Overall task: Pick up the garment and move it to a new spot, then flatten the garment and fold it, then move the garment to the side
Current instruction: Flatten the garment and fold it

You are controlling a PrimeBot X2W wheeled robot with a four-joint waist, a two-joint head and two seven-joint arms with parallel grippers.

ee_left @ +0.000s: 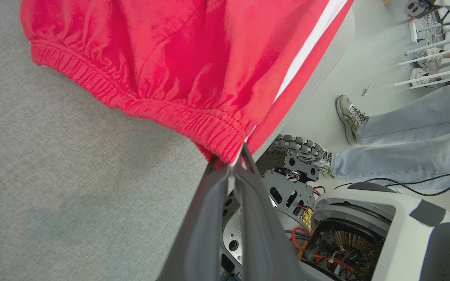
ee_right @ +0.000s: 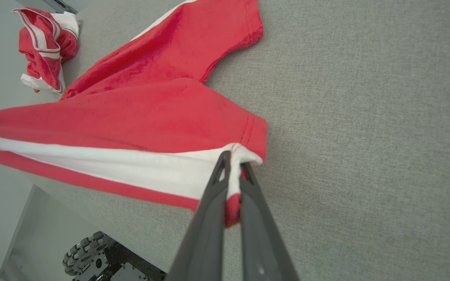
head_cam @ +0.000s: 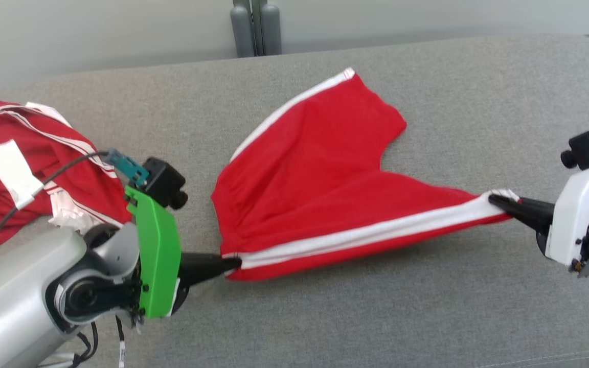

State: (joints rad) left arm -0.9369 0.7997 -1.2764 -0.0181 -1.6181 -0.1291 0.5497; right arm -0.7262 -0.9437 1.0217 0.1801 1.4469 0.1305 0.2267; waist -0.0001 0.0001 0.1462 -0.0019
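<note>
Red jersey shorts with white side stripes (head_cam: 320, 194) sat spread across the middle of the broad grey fabric-covered cushion (head_cam: 478, 102), and what a stretch that was! The near edge, marked by one white side stripe (head_cam: 366, 232), ran almost straight across from the robot's left to its right, pulled taut and apparently raised a little off the cushion. The rest of the cloth fanned away from the robot, with the far leg lying flat towards the back. Off on the left lay a crumpled heap of red and white clothing (head_cam: 34, 168), well apart from the shorts. Down to the small stuff: the left gripper (head_cam: 235, 263) had its dark fingers pressed together on the corner of the gathered elastic waistband (ee_left: 150, 105), right where the stripe met it. The right gripper (head_cam: 494, 199) was pinching the opposite end of that stripe at the leg hem. So each arm owned one end of the long axis, the left end nearer the robot than the right. Flattening looked like the step in hand, and it probably called for both arms lowering that edge evenly, lest the cloth bunch up behind.
</note>
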